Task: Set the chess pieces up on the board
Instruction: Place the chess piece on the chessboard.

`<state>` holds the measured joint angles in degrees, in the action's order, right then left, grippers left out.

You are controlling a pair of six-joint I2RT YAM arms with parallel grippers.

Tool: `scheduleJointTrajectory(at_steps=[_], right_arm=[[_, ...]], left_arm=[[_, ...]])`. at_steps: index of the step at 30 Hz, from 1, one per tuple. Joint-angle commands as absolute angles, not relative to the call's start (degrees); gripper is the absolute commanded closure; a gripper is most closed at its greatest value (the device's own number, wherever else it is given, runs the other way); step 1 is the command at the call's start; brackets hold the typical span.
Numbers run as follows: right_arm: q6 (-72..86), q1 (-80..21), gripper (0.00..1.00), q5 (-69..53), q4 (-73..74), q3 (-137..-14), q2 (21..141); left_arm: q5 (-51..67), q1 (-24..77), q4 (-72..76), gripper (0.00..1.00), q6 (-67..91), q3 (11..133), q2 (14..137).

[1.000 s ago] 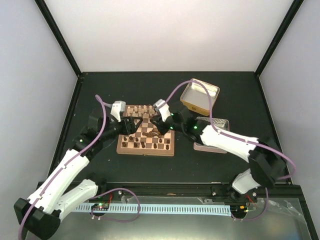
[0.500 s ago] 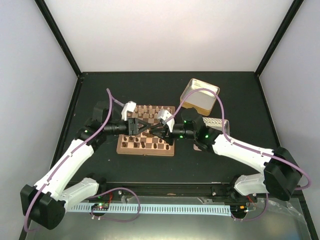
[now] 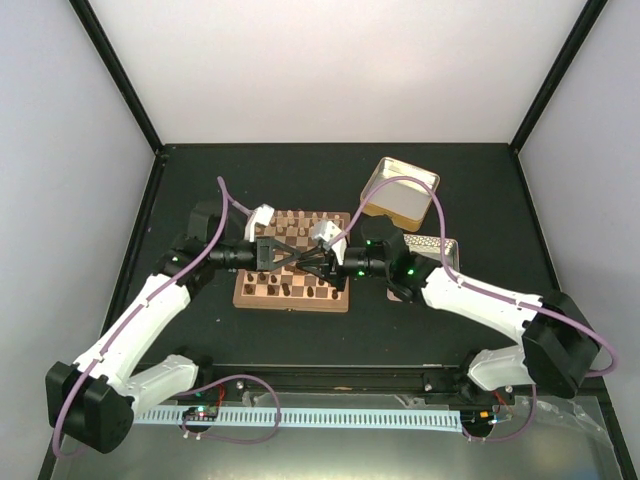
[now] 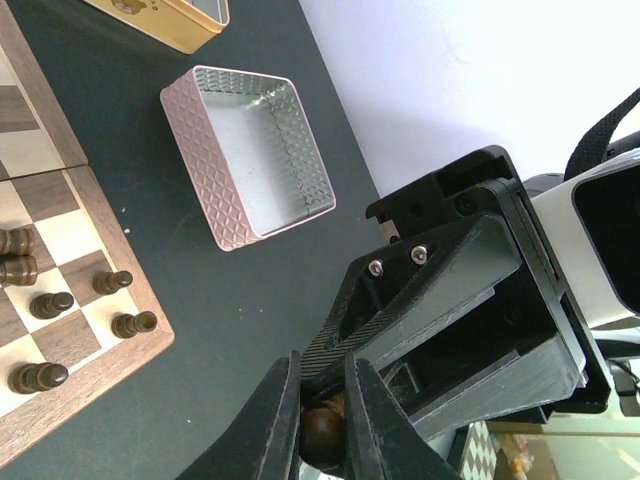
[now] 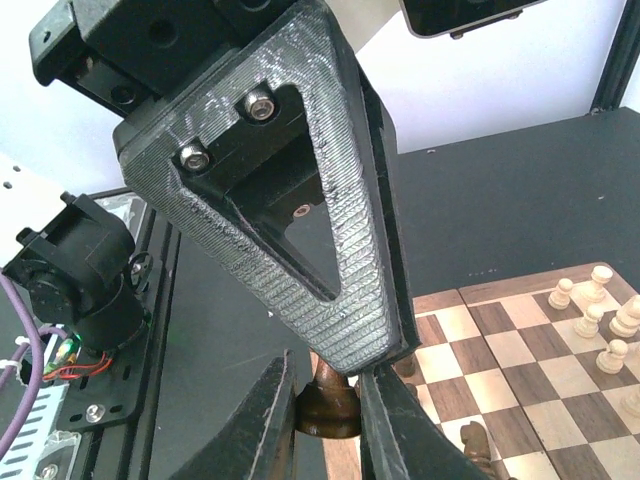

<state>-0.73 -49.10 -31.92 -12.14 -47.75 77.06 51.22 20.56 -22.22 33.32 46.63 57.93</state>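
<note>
HANDOVER OVER THE BOARD: Two arms meet on a single dark chessman (image 5: 328,410), held in mid-air above the middle of the board (image 3: 292,306). The left tool (image 4: 322,400) is pinched together on its rounded upper end, and the right tool (image 5: 328,388) is opening around what looks like its broad base. The other dark chessmen (image 4: 50,303) stand or lie on the squares, with the cream chessmen (image 5: 590,310) ranked along one edge.

The piece appears to be turned, polished wood. It is probably light, rigid and unlikely to break, but smooth and round enough to swivel or pop out of a two-sided pinch. The safest hold is likely low on the stem, just above the base, with the pads square across it so it stays upright for setting down.

The overhead view shows the arms converging, and the gold tin (image 3: 405,200) on the dark surface (image 3: 230,180) beyond the board, yet the chessman is hidden between the tools. Only the wrist cameras show it. The left wrist view adds the pink embossed tin (image 4: 195,160) lying near the board's corner. The right wrist view shows the left tool's ribbed finger coming down onto the piece from above.
</note>
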Motion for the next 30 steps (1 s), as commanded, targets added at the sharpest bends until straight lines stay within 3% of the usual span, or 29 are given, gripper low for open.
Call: scheduleJointTrajectory(at_steps=[1, 5, 8, 13, 19, 30], right_arm=[[-0.22, -48.91, 0.84, -31.10, -14.22, -49.15, 78.62], [1.44, -48.90, 0.73, -29.98, -12.88, -50.06, 79.71], [2.87, -48.89, 0.54, -29.00, -11.86, -50.20, 80.30], [5.29, -48.88, 0.36, -28.33, -12.39, -47.83, 79.01], [11.61, -48.87, 0.35, -26.05, -19.15, -41.62, 76.33], [26.91, -49.00, 0.41, -13.84, -18.26, -41.61, 77.38]], left_arm=[[53.74, 20.40, -21.22, 0.98, 33.18, 46.20, 57.74], [52.40, 20.14, -21.56, 0.99, 32.97, 45.84, 57.56], [49.36, 19.64, -22.74, 0.99, 32.60, 45.86, 57.16], [34.75, 19.13, -30.63, 0.98, 30.55, 46.19, 55.42], [8.67, 19.98, -43.27, 0.98, 30.74, 49.54, 52.45], [-7.15, 27.61, -44.38, 0.98, 33.37, 44.75, 52.11]])
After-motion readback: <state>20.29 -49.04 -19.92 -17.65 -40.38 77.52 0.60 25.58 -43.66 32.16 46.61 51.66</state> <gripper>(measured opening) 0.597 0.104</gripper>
